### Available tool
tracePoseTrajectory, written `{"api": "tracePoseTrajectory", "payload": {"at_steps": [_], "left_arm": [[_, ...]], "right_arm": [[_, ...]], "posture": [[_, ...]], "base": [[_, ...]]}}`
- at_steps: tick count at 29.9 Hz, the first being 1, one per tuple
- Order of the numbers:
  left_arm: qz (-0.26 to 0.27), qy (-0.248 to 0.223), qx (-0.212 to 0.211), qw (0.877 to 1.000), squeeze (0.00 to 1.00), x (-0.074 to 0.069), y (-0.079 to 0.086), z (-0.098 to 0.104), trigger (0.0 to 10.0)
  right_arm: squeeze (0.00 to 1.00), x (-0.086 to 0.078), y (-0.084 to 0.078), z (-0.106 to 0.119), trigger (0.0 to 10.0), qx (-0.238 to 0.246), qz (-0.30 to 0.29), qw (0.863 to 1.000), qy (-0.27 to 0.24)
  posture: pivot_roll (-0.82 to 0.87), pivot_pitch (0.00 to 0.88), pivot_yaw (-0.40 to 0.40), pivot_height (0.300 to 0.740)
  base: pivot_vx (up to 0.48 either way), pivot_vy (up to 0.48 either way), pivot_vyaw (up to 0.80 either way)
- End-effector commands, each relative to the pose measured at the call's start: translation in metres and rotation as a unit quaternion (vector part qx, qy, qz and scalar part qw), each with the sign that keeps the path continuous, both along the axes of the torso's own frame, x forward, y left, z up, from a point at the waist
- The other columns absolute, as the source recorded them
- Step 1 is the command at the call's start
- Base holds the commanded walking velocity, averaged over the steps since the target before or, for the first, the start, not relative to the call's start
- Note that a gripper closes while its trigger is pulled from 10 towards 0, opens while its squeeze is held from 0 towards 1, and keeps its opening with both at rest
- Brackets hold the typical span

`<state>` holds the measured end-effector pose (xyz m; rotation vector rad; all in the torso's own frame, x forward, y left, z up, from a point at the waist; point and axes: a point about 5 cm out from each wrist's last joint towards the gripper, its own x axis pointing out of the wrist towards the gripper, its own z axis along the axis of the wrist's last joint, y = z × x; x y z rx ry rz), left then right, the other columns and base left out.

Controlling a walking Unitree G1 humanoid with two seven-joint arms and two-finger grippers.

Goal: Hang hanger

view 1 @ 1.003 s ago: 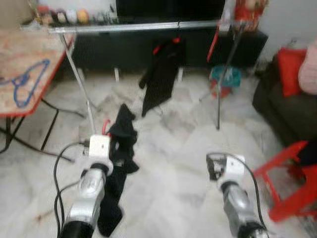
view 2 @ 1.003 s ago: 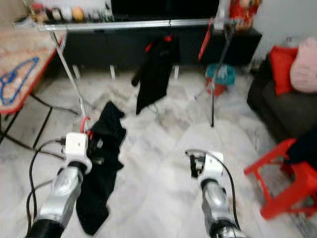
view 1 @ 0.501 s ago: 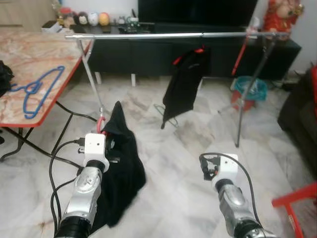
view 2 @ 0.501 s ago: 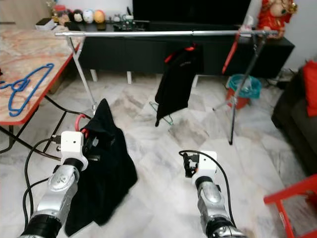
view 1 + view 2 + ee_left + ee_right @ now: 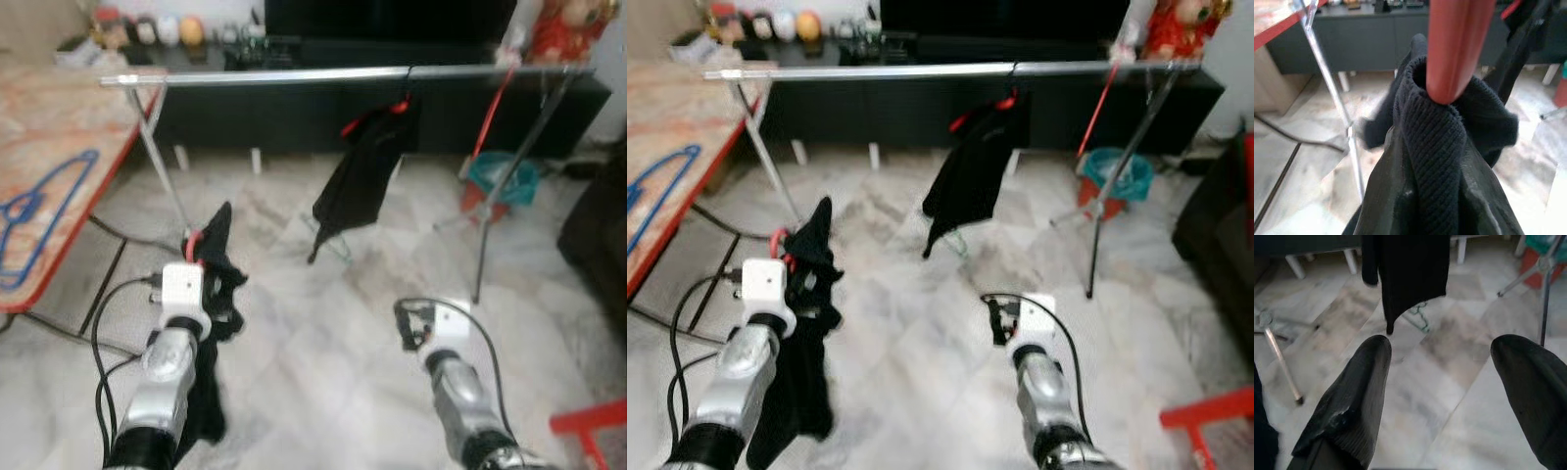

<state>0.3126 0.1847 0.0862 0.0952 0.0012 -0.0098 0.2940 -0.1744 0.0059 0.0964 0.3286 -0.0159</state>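
Note:
My left gripper (image 5: 203, 266) is shut on a red hanger (image 5: 1457, 44) low in front of me, and a black garment (image 5: 210, 333) droops from the hanger toward the floor. In the left wrist view the garment's ribbed collar (image 5: 1449, 161) wraps the red hanger neck and lies between the fingers. A silver clothes rail (image 5: 323, 73) runs across ahead, above the gripper. A second black garment (image 5: 367, 176) hangs from it on a red hanger. My right gripper (image 5: 1449, 396) is open over bare marble floor, with nothing between its fingers (image 5: 1352, 401).
At the left stands a marble-topped table (image 5: 69, 127) with a blue hanger (image 5: 39, 211) on it. The rail's slanted legs (image 5: 167, 166), a teal bin (image 5: 505, 181), a dark TV cabinet (image 5: 274, 113) and a red stool (image 5: 588, 431) surround the floor.
The whole view has shifted and blurred as the camera moved. The garment in my left gripper has swung and now hangs narrower and more bunched. The right gripper stays open.

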Motion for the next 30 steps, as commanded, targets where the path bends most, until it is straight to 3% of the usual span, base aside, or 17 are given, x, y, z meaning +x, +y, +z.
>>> {"api": "tracePoseTrajectory", "payload": {"at_steps": [1, 30], "left_arm": [[0.003, -0.018, 0.011, 1.0, 0.0, 0.0014, 0.0062, 0.0079, 10.0], [-0.025, -0.016, 0.01, 1.0, 0.0, 0.0022, -0.0019, 0.0082, 10.0]], "right_arm": [[0.0, 0.0016, 0.0097, 0.0005, 10.0, 0.007, 0.009, 1.0, -0.001], [0.0, 0.0001, 0.0114, -0.0049, 10.0, 0.013, 0.002, 1.0, 0.029]], "posture": [[0.01, 0.07, -0.035, 0.74], [0.01, 0.066, -0.034, 0.74]], "base": [[0.439, 0.0, 0.0], [0.443, 0.0, -0.04]]}}
